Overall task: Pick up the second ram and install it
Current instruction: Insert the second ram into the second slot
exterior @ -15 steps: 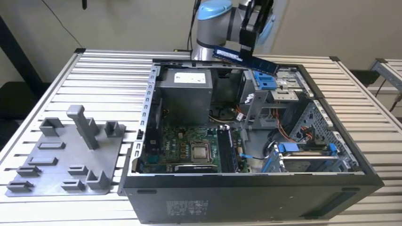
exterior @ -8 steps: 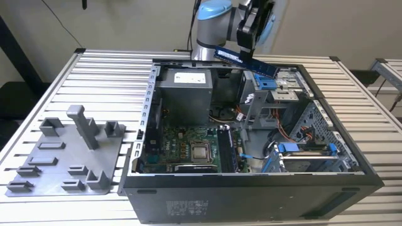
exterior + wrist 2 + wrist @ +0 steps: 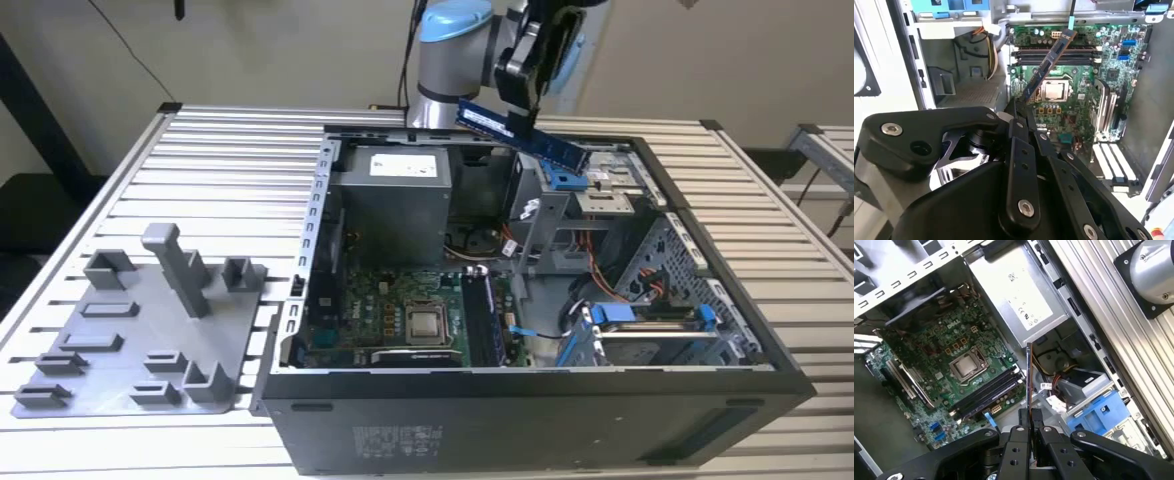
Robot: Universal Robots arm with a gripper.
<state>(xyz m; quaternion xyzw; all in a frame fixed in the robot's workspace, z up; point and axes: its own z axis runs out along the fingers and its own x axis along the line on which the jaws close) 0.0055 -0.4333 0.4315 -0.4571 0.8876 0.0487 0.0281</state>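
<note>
The gripper [image 3: 1030, 421] is clenched on the middle of the second ram [image 3: 1028, 377], which juts out from between its fingers and hangs in the air over the open computer case [image 3: 534, 405], above the drive cage and well apart from the memory slots [image 3: 988, 391] on the motherboard [image 3: 929, 340]. Gripped near its middle, the stick could pivot if a free corner catches on the case frame or on the loose cables [image 3: 1046, 360] beside the power supply [image 3: 1014, 285]. In the exterior view it sits tilted; set down unsquared, it could jam across a slot or strain the latches. One slot may already be filled, though that is hard to tell. The case lies on its side on a slatted aluminium table [image 3: 227, 150], with a grey holder tray [image 3: 120, 345] at the exterior view's left and a pale wall [image 3: 267, 50] behind
</note>
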